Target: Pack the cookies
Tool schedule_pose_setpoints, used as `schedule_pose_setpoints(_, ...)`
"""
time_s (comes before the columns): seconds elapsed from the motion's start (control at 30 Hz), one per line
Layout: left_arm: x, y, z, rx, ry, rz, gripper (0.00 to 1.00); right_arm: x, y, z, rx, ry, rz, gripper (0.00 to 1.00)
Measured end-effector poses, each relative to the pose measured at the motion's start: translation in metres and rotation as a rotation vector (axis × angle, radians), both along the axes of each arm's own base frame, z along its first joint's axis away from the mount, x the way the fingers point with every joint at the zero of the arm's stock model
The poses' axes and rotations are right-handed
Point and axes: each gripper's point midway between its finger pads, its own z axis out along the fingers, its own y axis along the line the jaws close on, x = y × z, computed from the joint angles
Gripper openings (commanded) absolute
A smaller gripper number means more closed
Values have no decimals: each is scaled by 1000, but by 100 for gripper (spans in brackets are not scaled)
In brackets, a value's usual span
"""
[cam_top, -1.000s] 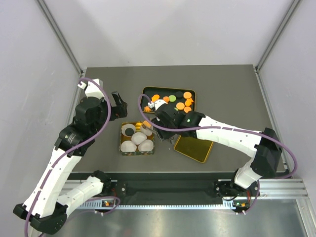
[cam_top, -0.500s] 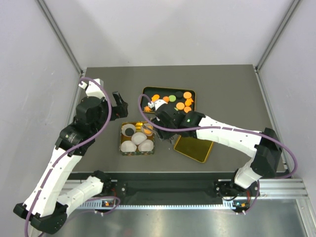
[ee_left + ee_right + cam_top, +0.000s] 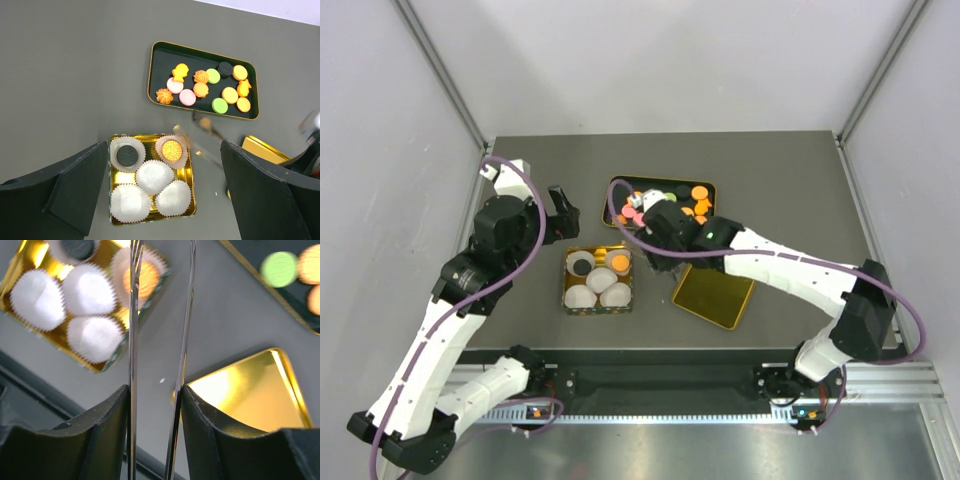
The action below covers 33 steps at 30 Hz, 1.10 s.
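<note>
Several cookies (image 3: 692,205) lie in the black tray (image 3: 612,185): orange, pink, green and one dark; they also show in the left wrist view (image 3: 200,85). The gold box (image 3: 567,300) holds white paper cups. One cup holds an orange cookie (image 3: 620,263) (image 3: 171,148) (image 3: 142,279), another a dark cookie (image 3: 581,265) (image 3: 127,156). My right gripper (image 3: 645,215) (image 3: 155,410) is shut on metal tongs (image 3: 134,315), whose blades stand apart and empty between box and tray. My left gripper (image 3: 558,212) (image 3: 165,200) is open and empty, high above the box.
The gold lid (image 3: 713,296) (image 3: 250,390) lies on the table right of the box, in front of the black tray. Three white cups (image 3: 155,176) in the box hold nothing. The grey table ends at walls on the left, back and right.
My right gripper with the tongs has moved from over the box's back right cup toward the black tray. An orange cookie now shows in that cup. The left arm has not moved.
</note>
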Motion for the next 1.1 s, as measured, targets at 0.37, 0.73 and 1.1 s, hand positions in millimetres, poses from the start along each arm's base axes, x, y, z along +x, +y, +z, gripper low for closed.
schedule_pose_setpoints(0.37, 0, -2, -2, -10, 3, -5, 99, 82, -67, 15, 17, -34, -233, 44)
schedule_pose_setpoints(0.73, 0, -2, -1, -13, 2, -3, 99, 101, -45, -26, -2, 53, -203, 45)
schedule_pose_setpoints(1.1, 0, -2, -1, -13, 2, -3, 99, 105, -42, -35, -14, 63, -205, 45)
